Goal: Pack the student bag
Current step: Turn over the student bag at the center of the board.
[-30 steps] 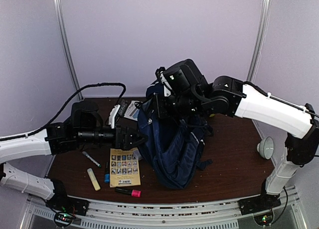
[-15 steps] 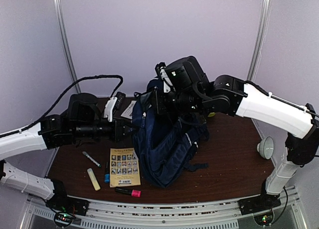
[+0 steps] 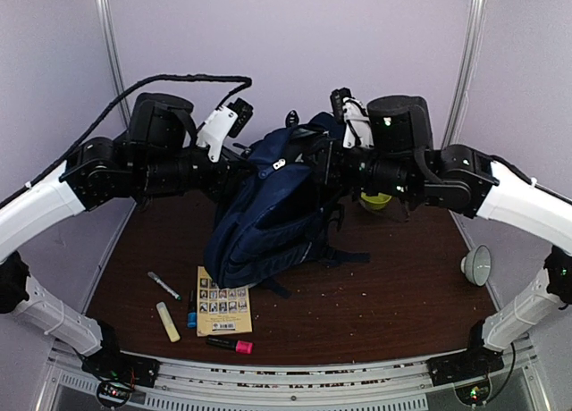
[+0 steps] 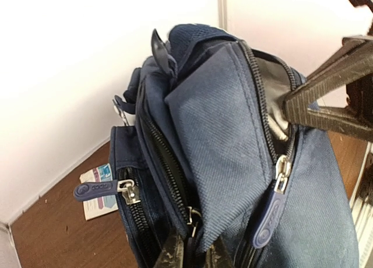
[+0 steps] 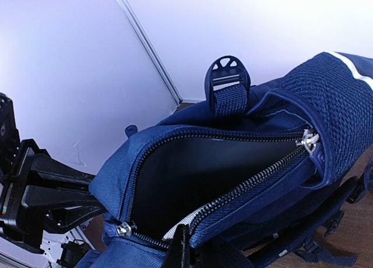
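Between the two wrists, mid-table: student bag [image 3: 268, 210], one item, navy fabric.

Change noted against a second ago: it stood upright, its top held by the right gripper, with the left gripper [image 4: 195, 251] spread wide beside it. Now we find that claw clenched on the fabric edge by the zip. The bag's top is hoisted toward the back wall and its base has shifted leftward. The right gripper [image 5: 189, 251] is clenched on the opposite lip of the opening, as before.

Effect, in our judgement: the main compartment is stretched open for loading, yet both claws are occupied holding it.

Stationery not yet packed: picture card [image 3: 222, 300], yellow highlighter [image 3: 167, 322], pink marker [image 3: 231, 345]. All lie near the front edge, apart from the bag.

Condition of bag: mesh panel with white stripe, dark smooth lining, rubber-tagged zip pulls, black buckle on a webbing loop at the top. Its lower end rests on the table, body leaning.
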Action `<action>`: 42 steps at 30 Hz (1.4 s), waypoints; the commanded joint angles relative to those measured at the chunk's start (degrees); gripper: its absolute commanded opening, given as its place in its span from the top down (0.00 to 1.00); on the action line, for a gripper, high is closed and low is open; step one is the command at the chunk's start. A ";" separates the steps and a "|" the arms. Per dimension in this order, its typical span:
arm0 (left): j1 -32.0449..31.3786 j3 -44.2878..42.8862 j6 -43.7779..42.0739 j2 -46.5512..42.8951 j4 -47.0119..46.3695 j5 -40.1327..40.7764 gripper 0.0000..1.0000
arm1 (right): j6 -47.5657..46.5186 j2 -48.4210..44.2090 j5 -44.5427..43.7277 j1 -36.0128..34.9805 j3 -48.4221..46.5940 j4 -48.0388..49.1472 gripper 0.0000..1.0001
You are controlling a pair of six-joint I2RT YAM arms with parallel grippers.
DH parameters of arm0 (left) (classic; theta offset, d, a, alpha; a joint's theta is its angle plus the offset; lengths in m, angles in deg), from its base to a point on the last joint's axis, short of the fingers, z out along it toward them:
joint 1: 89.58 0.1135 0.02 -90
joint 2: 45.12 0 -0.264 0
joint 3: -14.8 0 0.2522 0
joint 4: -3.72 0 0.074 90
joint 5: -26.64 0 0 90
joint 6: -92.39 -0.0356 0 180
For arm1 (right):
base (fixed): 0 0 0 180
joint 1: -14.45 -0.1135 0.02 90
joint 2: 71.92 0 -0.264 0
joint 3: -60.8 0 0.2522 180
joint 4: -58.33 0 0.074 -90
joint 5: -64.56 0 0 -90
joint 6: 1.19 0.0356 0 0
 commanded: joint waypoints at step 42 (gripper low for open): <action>-11.35 4.28 4.84 19.11 -7.47 -5.81 1.00 | 41.61 -43.47 11.77 -2.75 55.33 15.87 0.22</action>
